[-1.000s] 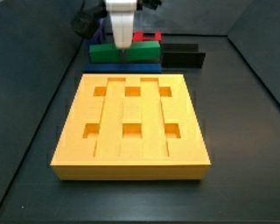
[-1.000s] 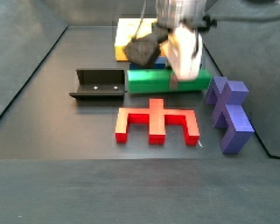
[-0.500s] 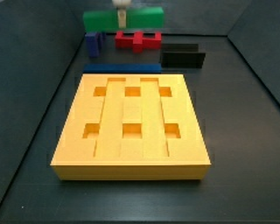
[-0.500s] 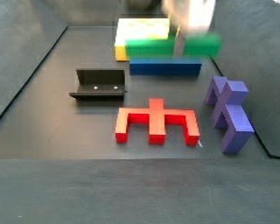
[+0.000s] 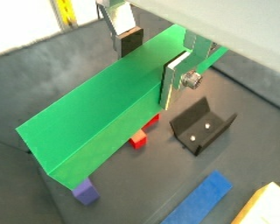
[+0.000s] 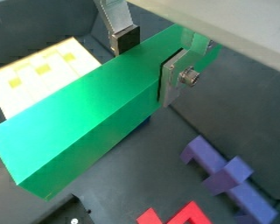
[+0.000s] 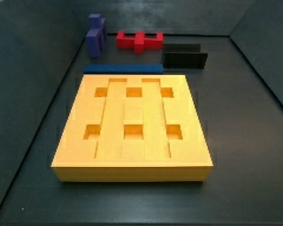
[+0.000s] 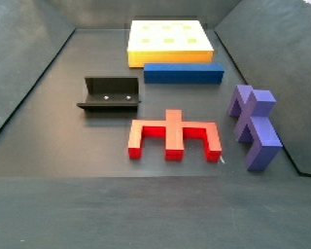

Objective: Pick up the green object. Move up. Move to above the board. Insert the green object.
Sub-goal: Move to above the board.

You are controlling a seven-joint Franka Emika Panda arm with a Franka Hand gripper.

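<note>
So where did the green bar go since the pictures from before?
The gripper lifted it. A second ago the green object sat on the floor behind the blue bar; then it rose, and now it and the gripper are above both side views. Both wrist views show the fingers clamped on it, high over the floor. The board, blue bar, red piece, purple piece and fixture stayed put.

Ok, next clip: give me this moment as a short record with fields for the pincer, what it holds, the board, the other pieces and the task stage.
pincer: out of both side views; both wrist views show it shut on the green bar
green bar: held aloft between the silver fingers
board: on the floor, its six holes empty
blue bar: just beyond the board's far edge
other pieces: fixture, red piece, purple piece, all on the floor
stage: lifted, not yet inserted
</note>
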